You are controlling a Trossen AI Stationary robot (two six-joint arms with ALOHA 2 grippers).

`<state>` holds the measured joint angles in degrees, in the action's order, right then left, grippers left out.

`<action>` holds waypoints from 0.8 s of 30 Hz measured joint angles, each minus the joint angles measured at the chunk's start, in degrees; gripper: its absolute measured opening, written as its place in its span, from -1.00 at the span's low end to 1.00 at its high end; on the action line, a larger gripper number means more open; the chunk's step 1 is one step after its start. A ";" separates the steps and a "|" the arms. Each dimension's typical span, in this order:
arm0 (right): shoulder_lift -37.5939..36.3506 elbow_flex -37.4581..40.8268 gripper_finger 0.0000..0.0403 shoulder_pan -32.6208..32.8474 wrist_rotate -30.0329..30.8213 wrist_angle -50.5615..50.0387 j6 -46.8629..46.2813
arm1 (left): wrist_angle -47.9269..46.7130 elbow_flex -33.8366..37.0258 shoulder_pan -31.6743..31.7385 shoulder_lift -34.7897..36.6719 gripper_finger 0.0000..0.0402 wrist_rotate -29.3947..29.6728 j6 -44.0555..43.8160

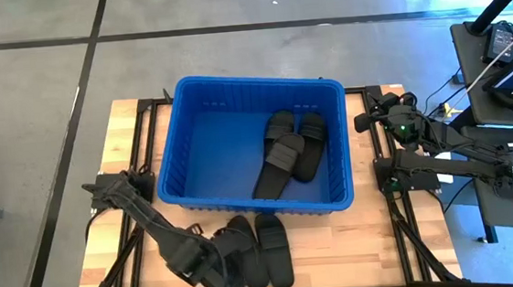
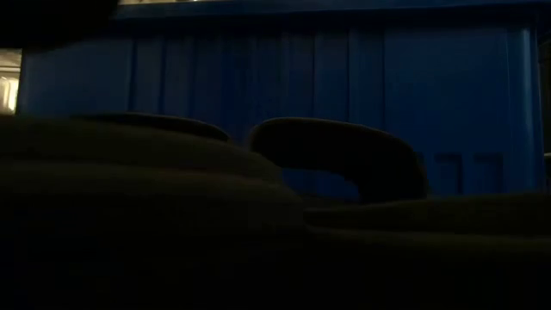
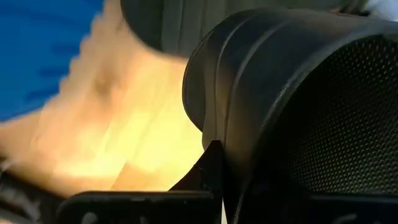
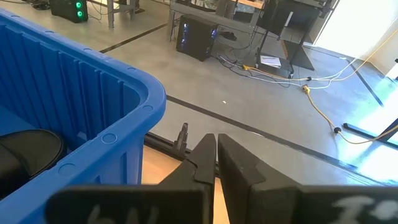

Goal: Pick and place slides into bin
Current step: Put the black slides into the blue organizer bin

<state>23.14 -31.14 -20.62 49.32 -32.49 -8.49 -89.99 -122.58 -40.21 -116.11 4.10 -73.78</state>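
Note:
The blue bin stands mid-table and holds three black slides. Two more slides lie flat on their soles on the wooden table in front of the bin's near wall. They show dark and close in the low view. My left gripper is at the table's near edge, shut on a third slide just left of those two. My right gripper is shut and empty, beside the bin's far right corner. My left gripper has the slide between its fingers. One finger lies against the slide's side edge next to the wide strap; the slide hides the other finger. The slide fills the right half of the wrist view; whether it is clear of the table does not show.
The bin takes up the table's middle, its near wall right behind the loose slides. Bare wood lies at the near right. Dark frame rails run along both sides of the table. A desk with equipment stands to the right.

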 joint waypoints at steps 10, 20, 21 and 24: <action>-0.02 0.00 -0.89 0.00 -0.02 0.04 -0.26 | 5.21 -10.58 6.83 5.82 -0.97 20.62 14.75; 0.00 0.00 -0.89 0.00 -0.02 0.46 -4.84 | 10.27 -10.49 25.31 7.71 -0.97 25.49 48.73; 0.00 0.00 -0.89 0.00 -0.04 0.46 -4.78 | 11.43 -10.49 27.36 6.87 -0.97 26.36 51.69; 0.00 0.00 -0.89 0.00 -0.02 0.48 -4.76 | 13.75 -10.31 32.88 3.64 -0.97 30.54 59.15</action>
<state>23.14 -31.14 -20.62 49.30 -32.01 -13.25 -76.24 -132.89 -7.33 -112.46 34.64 -14.62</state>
